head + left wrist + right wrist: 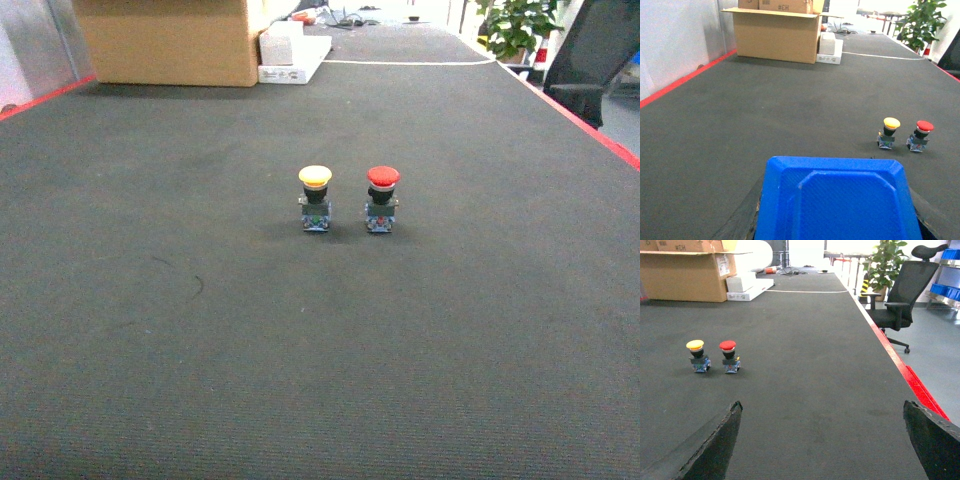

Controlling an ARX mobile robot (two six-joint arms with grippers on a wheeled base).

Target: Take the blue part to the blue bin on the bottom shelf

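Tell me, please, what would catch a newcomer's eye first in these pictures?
Two push buttons stand side by side mid-mat, the yellow button left of the red button. In the left wrist view a blue part fills the foreground, apparently held by the left gripper. A cardboard box sits at the mat's far left.

— What stands on the dark surface [805,365]?
— A yellow-capped push button [697,356] and a red-capped push button [729,357], side by side at left (both upright).
— And the right claw [822,440]?
— Its two dark fingers [715,445] frame the bottom corners, spread wide, nothing between them.
— Behind?
— A cardboard box [685,270], a black office chair [900,295], a potted plant [885,262].
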